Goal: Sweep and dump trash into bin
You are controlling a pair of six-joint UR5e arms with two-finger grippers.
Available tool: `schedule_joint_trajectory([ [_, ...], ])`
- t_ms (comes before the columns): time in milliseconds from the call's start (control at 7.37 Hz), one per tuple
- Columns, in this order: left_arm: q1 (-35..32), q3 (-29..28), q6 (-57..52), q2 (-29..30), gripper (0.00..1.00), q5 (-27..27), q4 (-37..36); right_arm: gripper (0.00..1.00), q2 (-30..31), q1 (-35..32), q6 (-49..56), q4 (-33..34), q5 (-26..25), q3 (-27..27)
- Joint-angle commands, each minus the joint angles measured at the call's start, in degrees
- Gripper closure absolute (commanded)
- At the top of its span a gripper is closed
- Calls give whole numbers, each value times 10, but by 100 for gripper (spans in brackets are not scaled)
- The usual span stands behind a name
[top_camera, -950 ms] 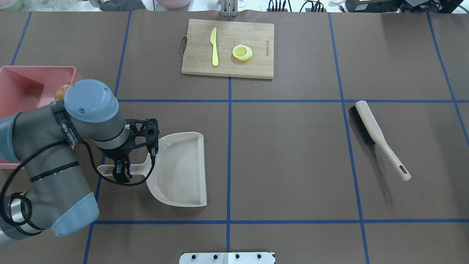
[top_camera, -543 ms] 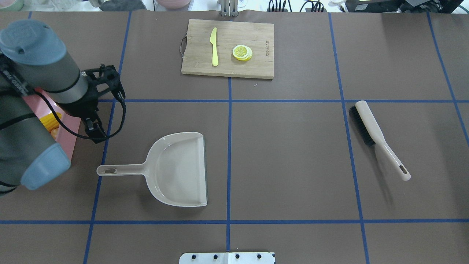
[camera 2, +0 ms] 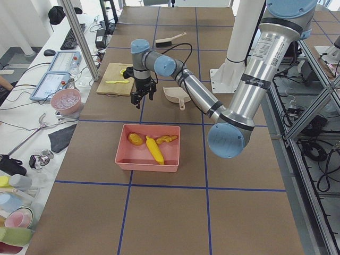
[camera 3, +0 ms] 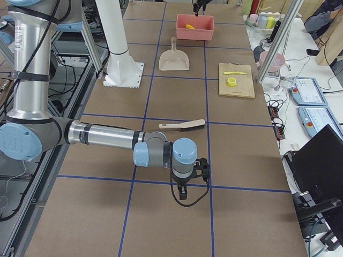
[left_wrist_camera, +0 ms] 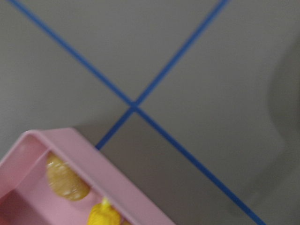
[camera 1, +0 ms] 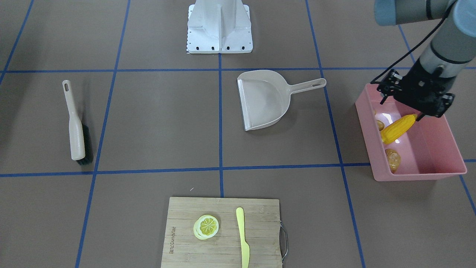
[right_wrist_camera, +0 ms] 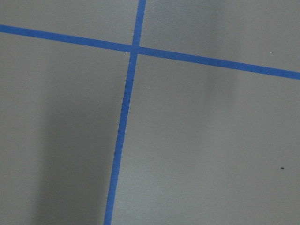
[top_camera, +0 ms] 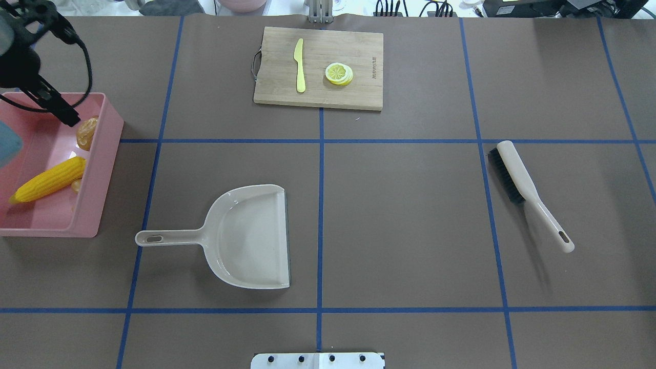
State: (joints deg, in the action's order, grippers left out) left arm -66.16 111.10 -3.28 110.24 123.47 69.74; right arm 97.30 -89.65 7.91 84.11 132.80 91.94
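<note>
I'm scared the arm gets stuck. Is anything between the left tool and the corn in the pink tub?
Nothing visible is. The left tool hangs above the bin, and the corn lies uncovered inside.

One bin [top_camera: 100, 174] holds three things, counted by kind: one corn [top_camera: 48, 179], one potato [top_camera: 87, 132] and one ginger [camera 2: 167, 139]. Outside it there are one dustpan [top_camera: 251, 236], one brush [top_camera: 523, 187] and one board [top_camera: 353, 46], and the board carries one knife [top_camera: 299, 64] and one lemon slice [top_camera: 339, 73], though whether that is a single slice or a small stack cannot be told. Two arms show: one left arm [camera 2: 255, 69] and one right arm [camera 3: 107, 138].
</note>
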Motion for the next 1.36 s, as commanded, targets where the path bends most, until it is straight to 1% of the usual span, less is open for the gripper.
schedule_joint_trajectory([
  [0, -93, -11, 5, -36, 2, 24, -18, 0, 0, 0, 0, 0, 0, 0],
  [136, -130, -20, 3, -73, 2, 25, -5, 0, 0, 0, 0, 0, 0, 0],
  [272, -162, -50, 4, -104, 2, 26, 35, 0, 0, 0, 0, 0, 0, 0],
  [407, -192, -81, 2, -120, 2, 27, 66, 0, 0, 0, -1, 0, 0, 0],
  [543, -209, -89, -1, -154, 2, 52, 68, 0, 0, 0, -1, 0, 0, 0],
  [679, -220, -89, -3, -209, 2, 68, 98, 0, 0, 0, -1, 0, 0, 0],
  [815, -220, -91, -3, -264, 2, 68, 161, 0, 0, 0, -1, 0, 0, 0],
  [950, -221, -104, -3, -287, 2, 69, 206, 0, 0, 0, -1, 0, 0, 0],
  [1222, -220, -127, -8, -288, 2, 69, 220, 0, 0, 0, -1, 0, 0, 0],
])
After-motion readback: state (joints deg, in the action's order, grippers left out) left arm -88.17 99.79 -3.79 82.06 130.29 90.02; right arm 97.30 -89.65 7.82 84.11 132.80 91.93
